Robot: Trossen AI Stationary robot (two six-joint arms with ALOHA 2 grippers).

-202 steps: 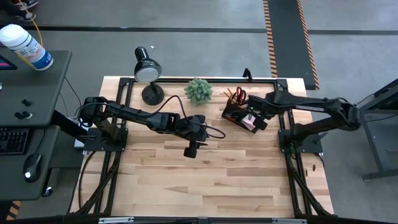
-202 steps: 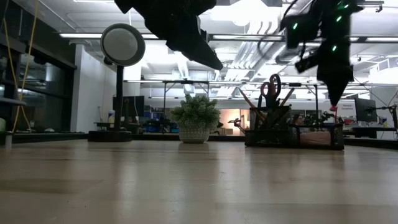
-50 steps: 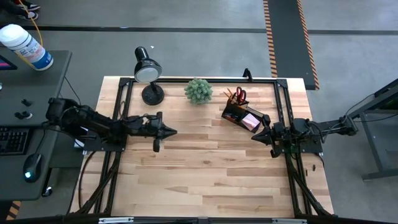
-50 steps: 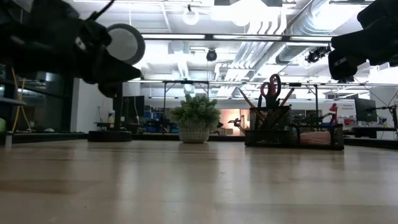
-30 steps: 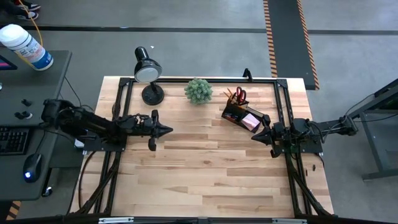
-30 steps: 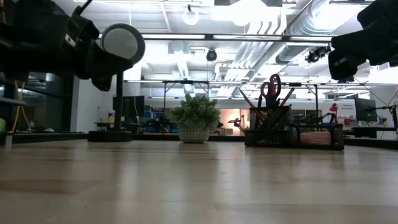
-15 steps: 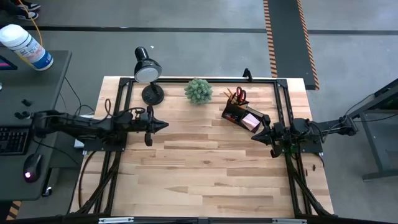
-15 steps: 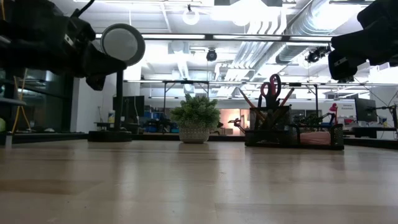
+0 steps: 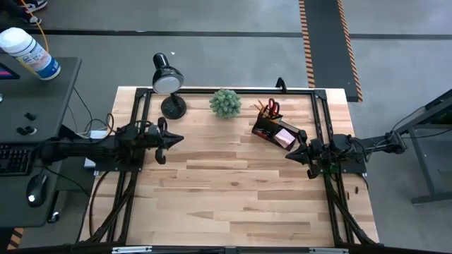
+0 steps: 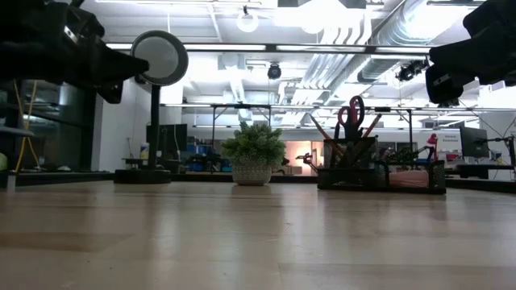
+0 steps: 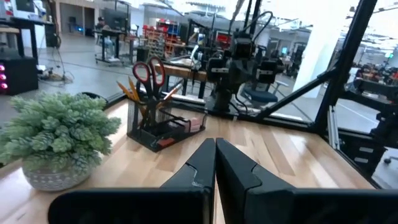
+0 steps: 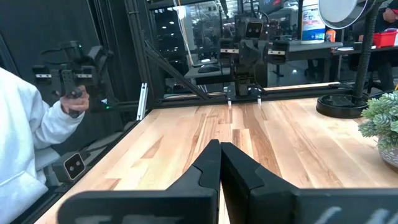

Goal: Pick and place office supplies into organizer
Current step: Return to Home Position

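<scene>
1. Retracting toward the left edge of the table point(image 9: 233, 201), the left gripper point(image 9: 176, 139) has pulled back further, fingers pressed together.
2. Right gripper point(image 9: 291, 154) stays parked at the right edge, fingers likewise together.
3. Organizer point(image 9: 260, 129) sits far right, holding scissors point(image 9: 273, 108) and pink pad point(image 9: 285, 137); the job looks finished.

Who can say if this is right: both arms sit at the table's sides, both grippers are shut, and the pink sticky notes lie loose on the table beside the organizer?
The pink sticky notes lie inside the organizer, not loose beside it; the high view shows this. The rest holds: arms at the sides, left gripper and right gripper shut.
</scene>
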